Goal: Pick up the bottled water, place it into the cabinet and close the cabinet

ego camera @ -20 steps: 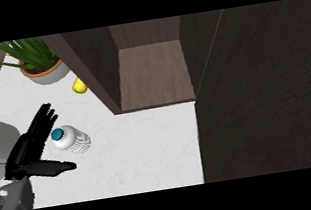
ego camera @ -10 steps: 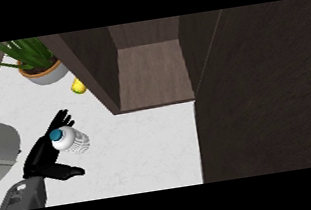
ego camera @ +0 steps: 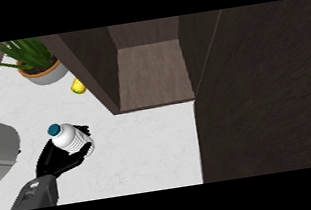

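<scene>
Well, left hand (ego camera: 60, 160) grips bottled water (ego camera: 71, 138), long axis slanted, cap toward upper left

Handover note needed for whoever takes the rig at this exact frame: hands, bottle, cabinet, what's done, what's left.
Left robot hand: fingers curled round the bottled water.
Right robot hand: not in view.
The bottled water is over the counter, left of the cabinet, whose shelf is open to view.
Done: grasp.
Left: carry it into the cabinet, release, close the cabinet.
</scene>
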